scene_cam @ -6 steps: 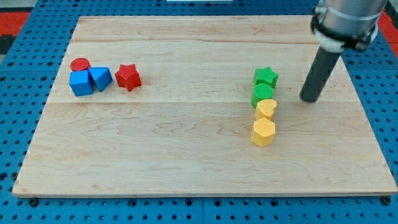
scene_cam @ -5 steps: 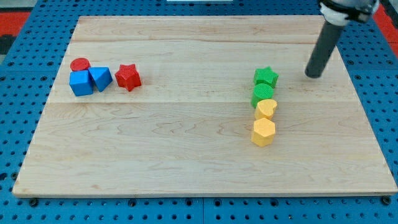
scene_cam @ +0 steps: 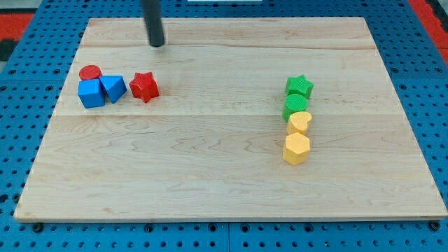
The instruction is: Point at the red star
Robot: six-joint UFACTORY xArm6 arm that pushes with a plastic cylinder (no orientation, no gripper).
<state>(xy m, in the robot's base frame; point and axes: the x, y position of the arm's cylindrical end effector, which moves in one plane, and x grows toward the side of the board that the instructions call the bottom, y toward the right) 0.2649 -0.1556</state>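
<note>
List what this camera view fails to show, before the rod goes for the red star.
- Rod above my tip: cut off by the view's top edge; the arm is unseen.
- Red cylinder: lower part hidden behind the blue cube.
- Green block below the green star: shape unclear, partly covered by the yellow heart.

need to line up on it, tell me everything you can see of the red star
The red star is a small, solid-looking block of matte red with a star outline, lying flat on the wooden board in its left part, toward the view's top. The blue block lies just to its left, close or barely touching; which one I cannot tell. My tip is above it in the view, slightly to the right, clearly apart from it.
</note>
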